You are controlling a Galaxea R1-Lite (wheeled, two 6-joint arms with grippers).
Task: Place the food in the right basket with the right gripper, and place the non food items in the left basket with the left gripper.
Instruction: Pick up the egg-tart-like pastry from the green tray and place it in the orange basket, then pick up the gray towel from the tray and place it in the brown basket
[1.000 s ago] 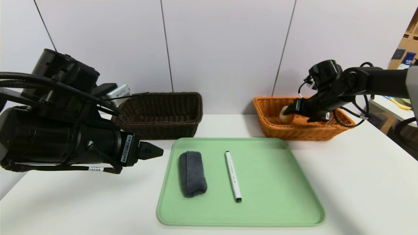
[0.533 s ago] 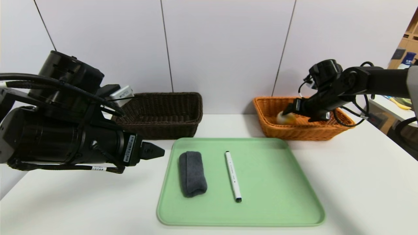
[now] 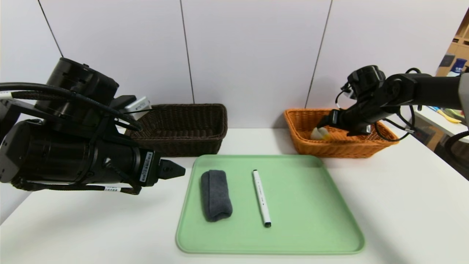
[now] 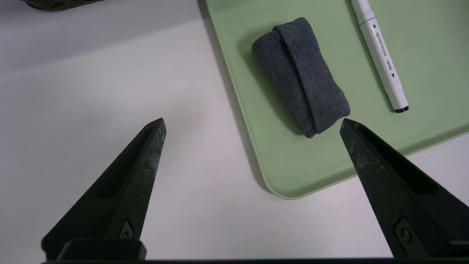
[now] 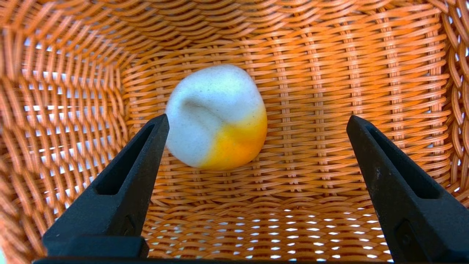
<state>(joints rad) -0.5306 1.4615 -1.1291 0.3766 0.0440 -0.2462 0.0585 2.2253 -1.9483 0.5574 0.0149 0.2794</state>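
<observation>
one food item, a white and yellow egg-like piece [image 5: 216, 117], already lies on the woven floor of the orange right basket [image 3: 304, 146], so the food half of the job looks done as far as these views show. the right hand [image 5: 256, 121] hangs inside that basket just above the piece, its fingers spread wide and gripping nothing; the piece sits free between and beyond the fingertips.

two non-food items are left, both on the green tray [image 3: 311, 220] in the middle of the white surface [image 3: 403, 205]: one rolled grey towel [image 3: 216, 195] and one white marker [image 3: 261, 198], lying side by side but apart, the towel on the robot's left. neither has been touched yet, i judge. the dark brown left basket [image 3: 183, 128] stands behind the tray's left corner; i can see nothing in it, though its floor is partly hidden.

the left hand [image 4: 253, 123] hovers over the surface beside the tray's left edge, fingers wide apart and holding nothing, aimed toward the towel.

count: two baskets, one tray, one food piece, one towel, one marker.
</observation>
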